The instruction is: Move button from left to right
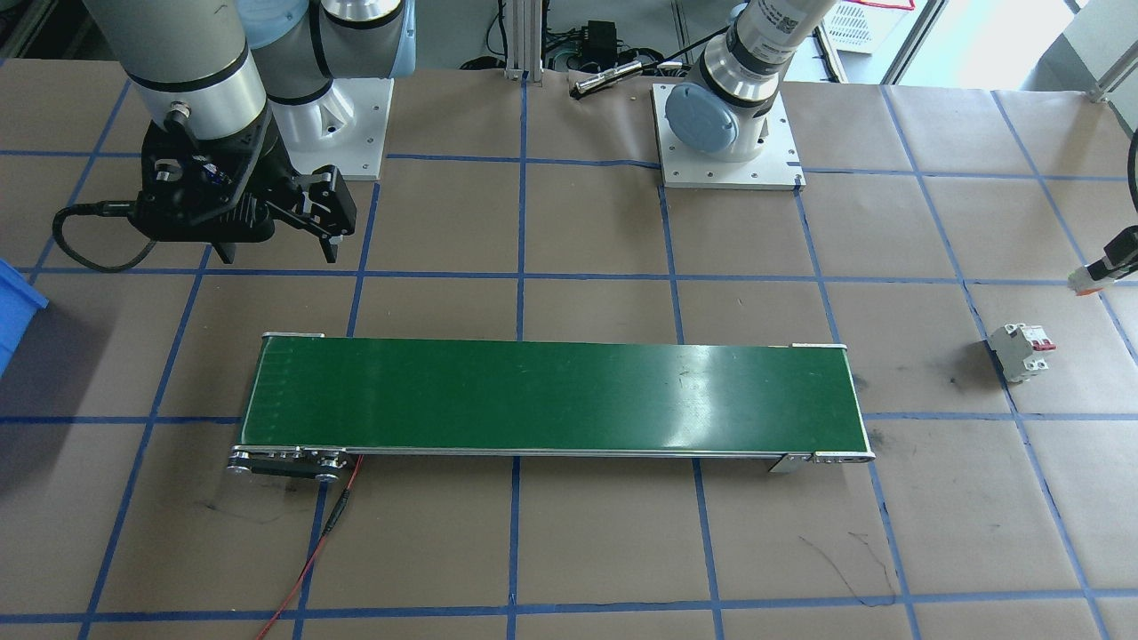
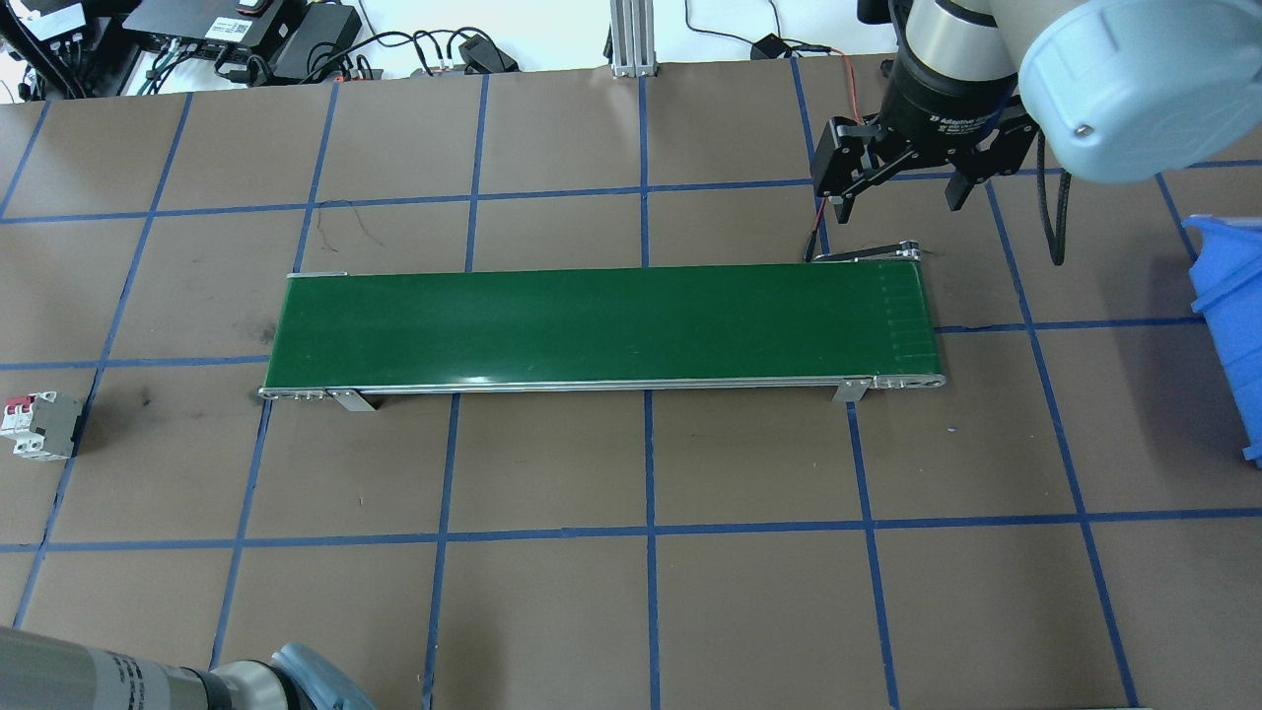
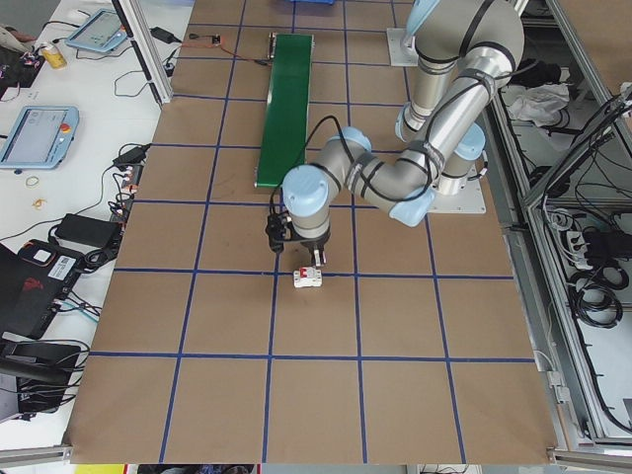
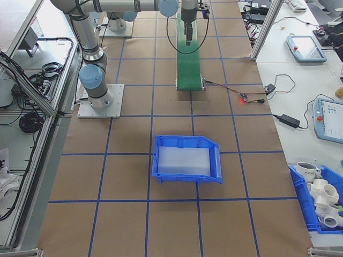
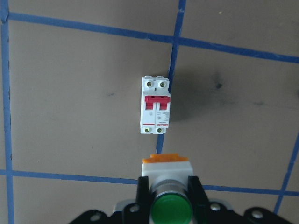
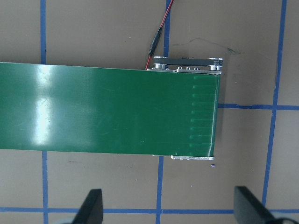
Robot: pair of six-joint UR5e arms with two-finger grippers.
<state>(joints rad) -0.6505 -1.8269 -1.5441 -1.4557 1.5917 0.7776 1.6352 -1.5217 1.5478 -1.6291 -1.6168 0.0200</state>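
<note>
My left fingers clamp the button, lifted off the table just short of the circuit breaker. A loose grip could drop it onto the breaker ahead. My right fingers hang spread wide above the conveyor belt, holding nothing.

One button, one circuit breaker, one green conveyor belt, two blue bins.
</note>
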